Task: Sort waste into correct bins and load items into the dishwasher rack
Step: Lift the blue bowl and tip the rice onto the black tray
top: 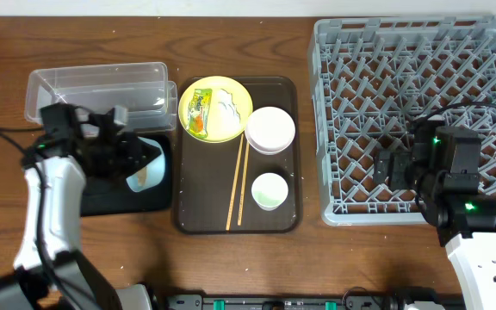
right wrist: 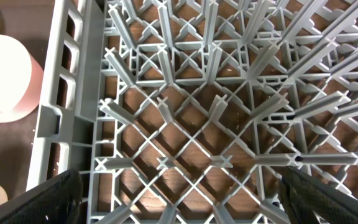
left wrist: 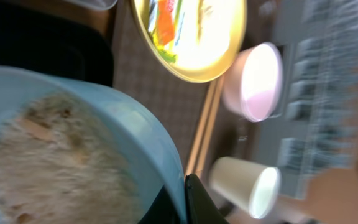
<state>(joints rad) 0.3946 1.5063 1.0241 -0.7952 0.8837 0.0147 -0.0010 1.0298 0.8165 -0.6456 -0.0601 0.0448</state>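
Left of the brown serving tray (top: 198, 202), the left gripper (top: 147, 161) clamps the tilted light blue bowl (top: 137, 178) of rice (left wrist: 55, 162) above the black tray (top: 102, 201). On the serving tray sit the cup (top: 269, 190), chopsticks (top: 238, 185), white bowl (top: 270, 129), then the yellow plate (top: 231, 125) bearing the wrapper (top: 199, 113). Right of it, the right gripper (top: 390, 168) gapes over the dishwasher rack (top: 360, 86).

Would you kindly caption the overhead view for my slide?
Left hand holds blue bowl over black tray; right hand hovers above rack.

Dark brown wooden table (top: 102, 26) with visible grain, spanning left to right — a pale strip (top: 231, 5) along the far edge, soft even light
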